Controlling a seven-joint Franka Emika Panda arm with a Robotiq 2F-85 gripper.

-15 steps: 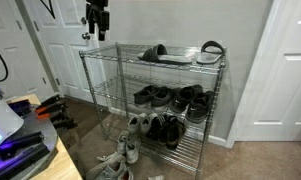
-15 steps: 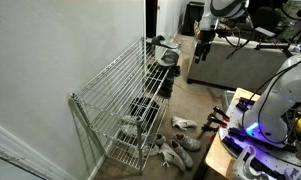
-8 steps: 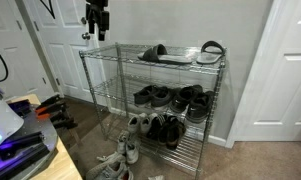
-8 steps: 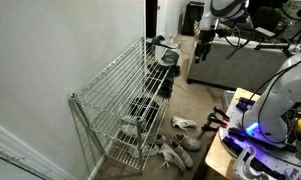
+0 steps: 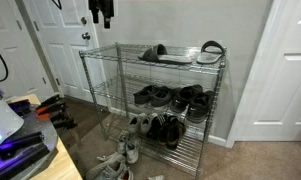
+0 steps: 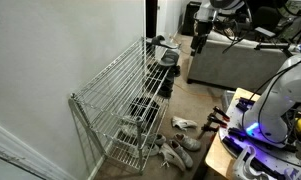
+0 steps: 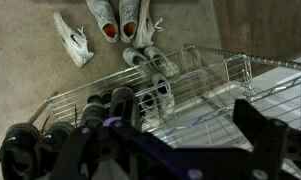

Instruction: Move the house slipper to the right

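The house slipper point(image 5: 154, 54) is a low dark slip-on lying near the middle of the wire rack's top shelf point(image 5: 108, 50); it also shows in an exterior view point(image 6: 168, 56). A similar slipper with a paler rim point(image 5: 211, 50) lies to its right. My gripper point(image 5: 100, 12) hangs above the rack's left end, left of and well above the slipper, and shows in an exterior view point(image 6: 199, 30). In the wrist view the gripper point(image 7: 190, 126) is open and empty over bare shelf wire. The slipper is not in the wrist view.
Black shoes point(image 5: 170, 98) fill the middle shelf and more point(image 5: 166, 130) sit on the lowest one. White sneakers point(image 5: 116, 160) lie on the carpet in front of the rack, also in the wrist view point(image 7: 72, 40). A desk with gear point(image 5: 20, 140) stands near left.
The gripper has risen higher above the rack's left end. The slippers and shoes have not moved.
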